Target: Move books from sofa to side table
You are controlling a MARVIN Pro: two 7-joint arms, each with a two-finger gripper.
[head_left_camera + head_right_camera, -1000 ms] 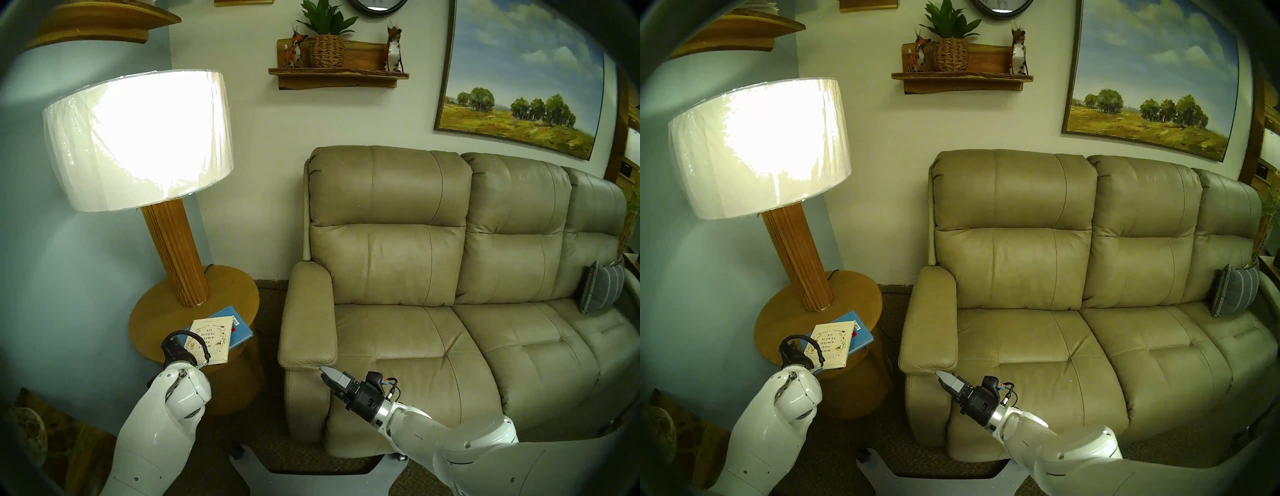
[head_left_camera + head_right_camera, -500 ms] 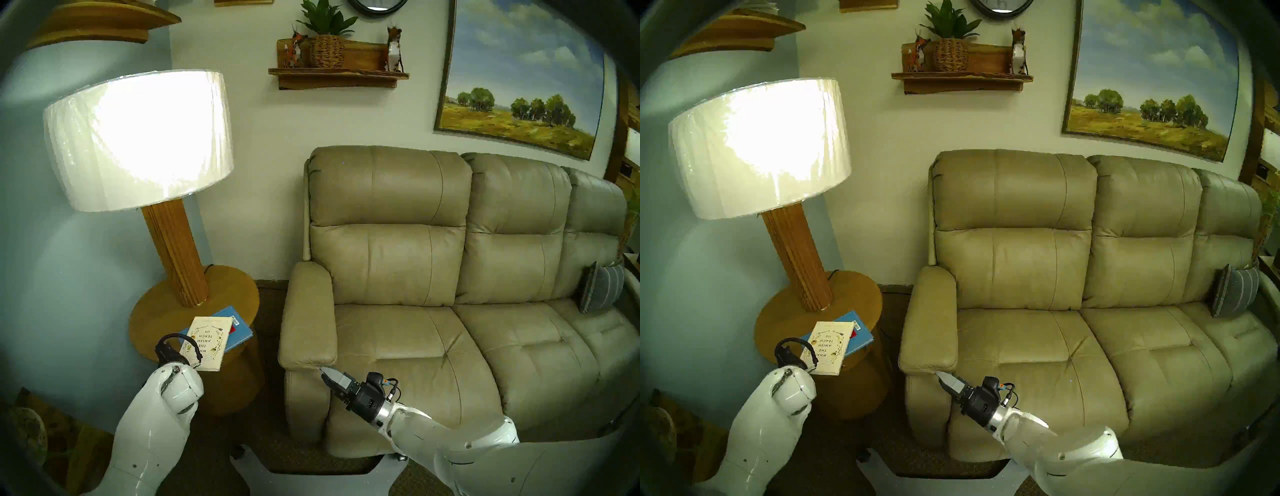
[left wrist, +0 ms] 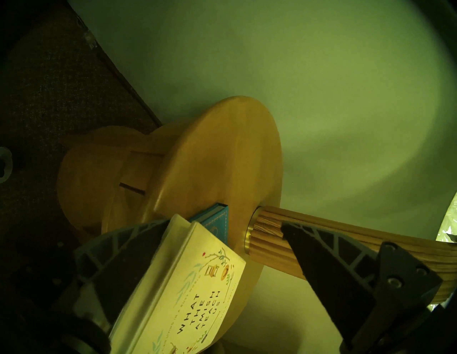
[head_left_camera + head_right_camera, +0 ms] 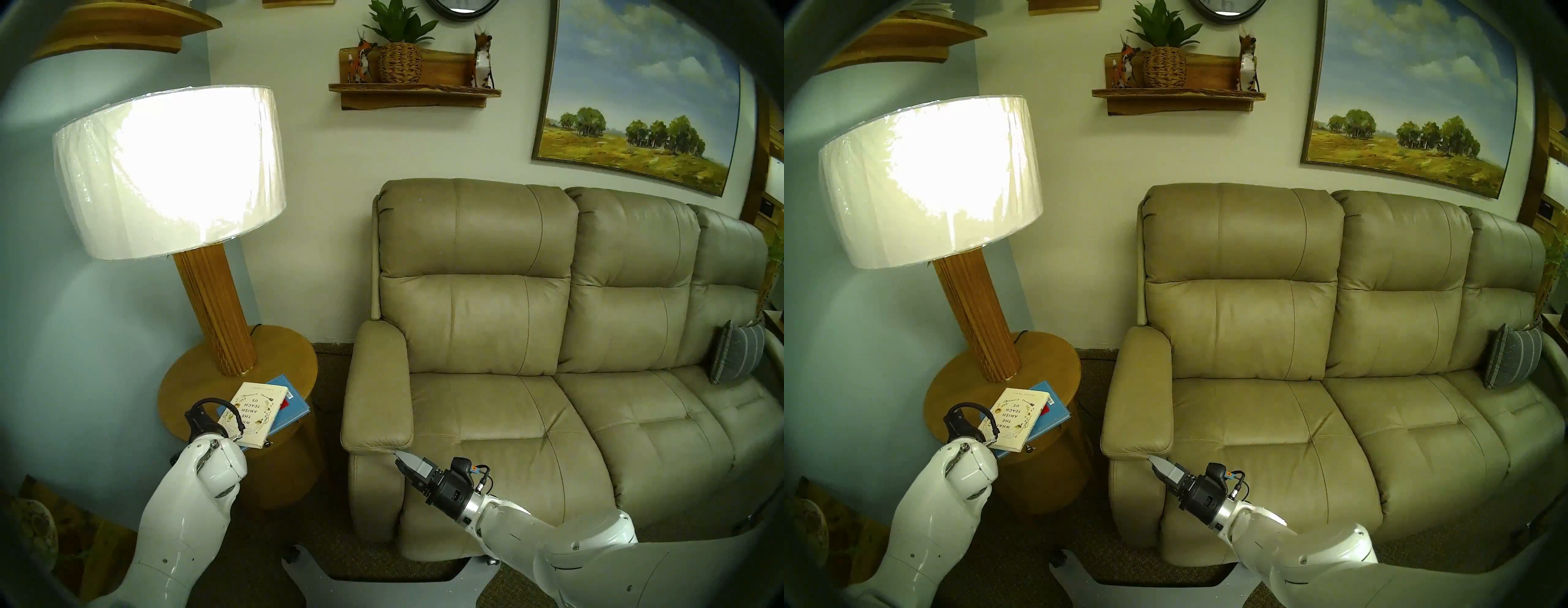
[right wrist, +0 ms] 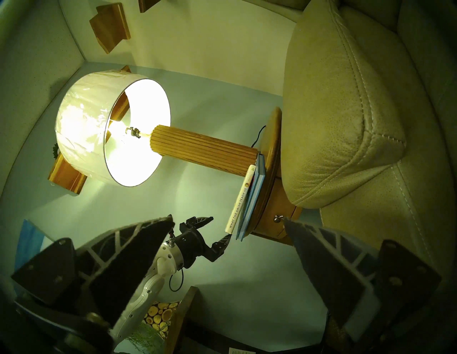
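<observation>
A cream book (image 4: 256,414) titled "What the Amish Teach Us" lies tilted on a light-blue book (image 4: 295,407), both on the round wooden side table (image 4: 191,382). In the right wrist view the cream book (image 5: 241,197) has its near end raised off the blue book (image 5: 254,197), touching one finger of my left gripper (image 5: 220,227). My left gripper (image 3: 225,223) is open, and the cream book (image 3: 197,284) leans against one finger only. My right gripper (image 4: 399,456) hangs open and empty under the front of the armrest of the tan sofa (image 4: 509,424), whose seats are bare.
A lit lamp (image 4: 216,314) with a wide shade (image 4: 169,170) stands on the table just behind the books. The sofa armrest (image 4: 377,390) rises beside the table. A grey striped cushion (image 4: 736,356) sits at the sofa's far end. The table drawer's knob (image 5: 278,217) faces me.
The left gripper's jaws have widened and its wrist has drawn back to the left. The cream book has turned a little and slid further onto the blue book. The right arm has stayed put.
</observation>
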